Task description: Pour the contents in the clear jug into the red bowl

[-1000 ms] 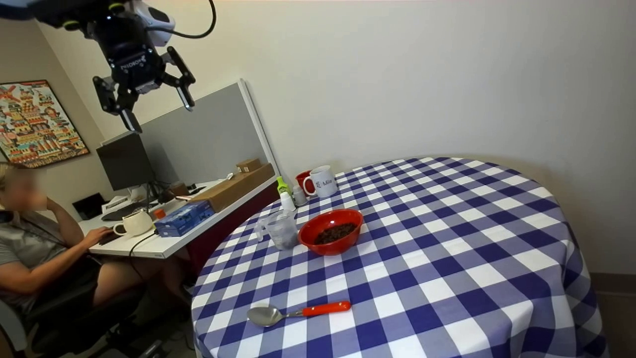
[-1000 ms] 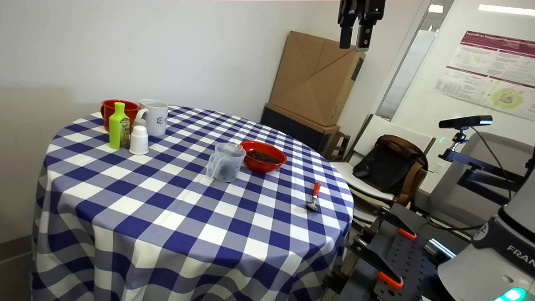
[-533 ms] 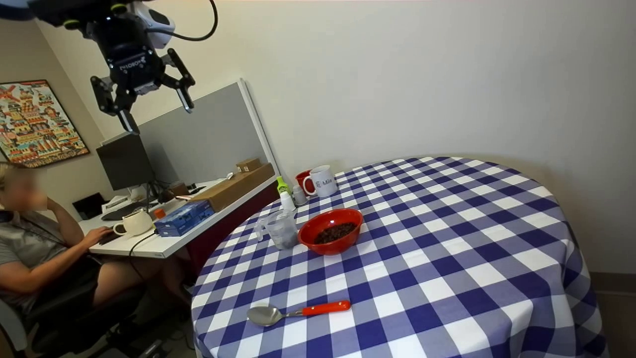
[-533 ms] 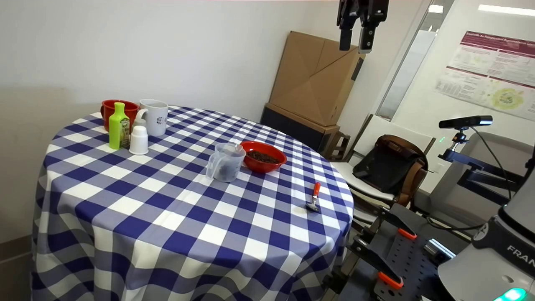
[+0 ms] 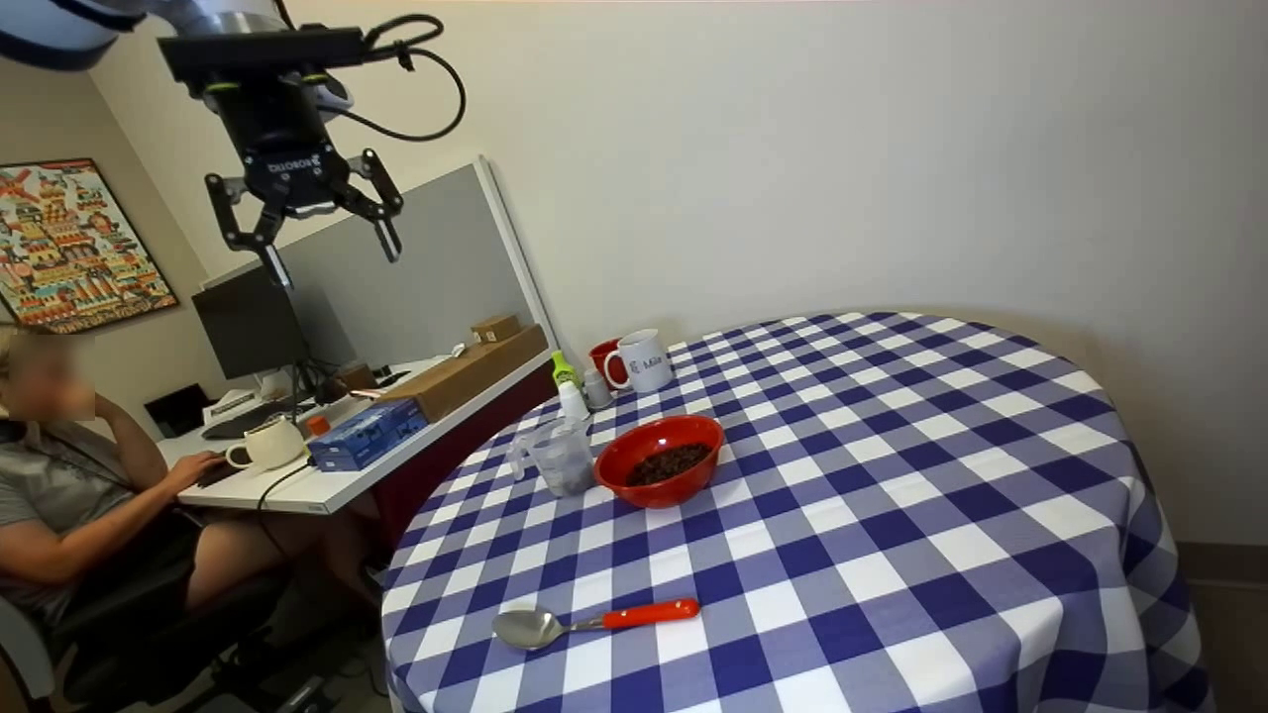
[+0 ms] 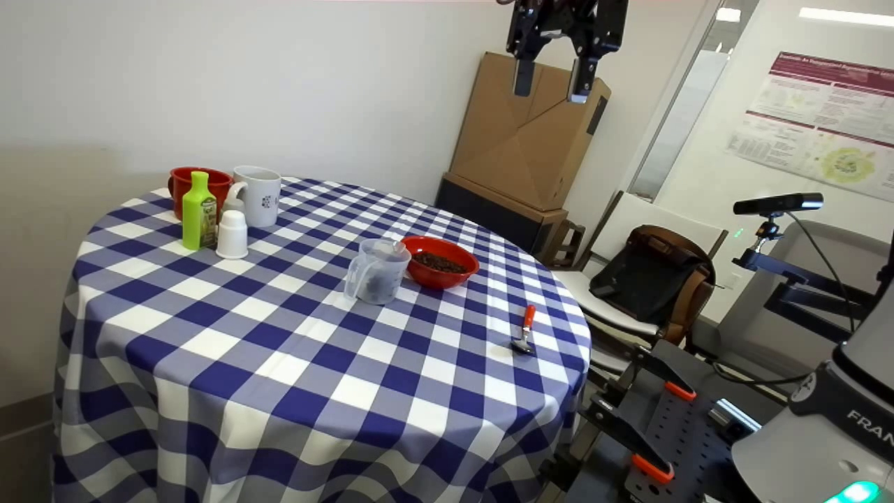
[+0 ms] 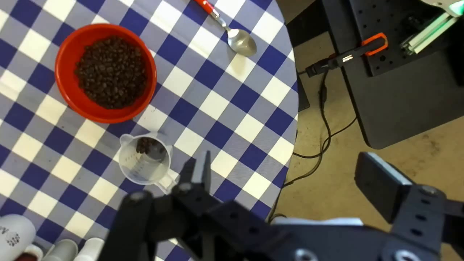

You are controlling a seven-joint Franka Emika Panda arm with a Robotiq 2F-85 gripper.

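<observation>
The clear jug [image 5: 562,460] stands upright on the checked tablecloth beside the red bowl [image 5: 662,493]. Both also show in an exterior view, the jug [image 6: 379,276] in front of the bowl [image 6: 438,281]. In the wrist view a few dark beans lie at the bottom of the jug [image 7: 139,168], and its handle points toward a gripper finger. The red bowl [image 7: 67,74] holds a heap of dark beans. My gripper [image 5: 335,257] is open and empty, high above and away from the jug. It also shows in an exterior view [image 6: 552,85] and in the wrist view [image 7: 290,174].
A spoon with a red handle [image 5: 649,614] lies near the table edge. A white mug [image 6: 258,199], a red mug [image 6: 183,183], a green bottle [image 6: 199,216] and a white cup [image 6: 232,236] stand together. A person [image 5: 59,495] sits at a desk.
My gripper has come lower, moving right in one exterior view and left in another, and has turned. Its jaws stay open. The jug, bowl and spoon have not moved.
</observation>
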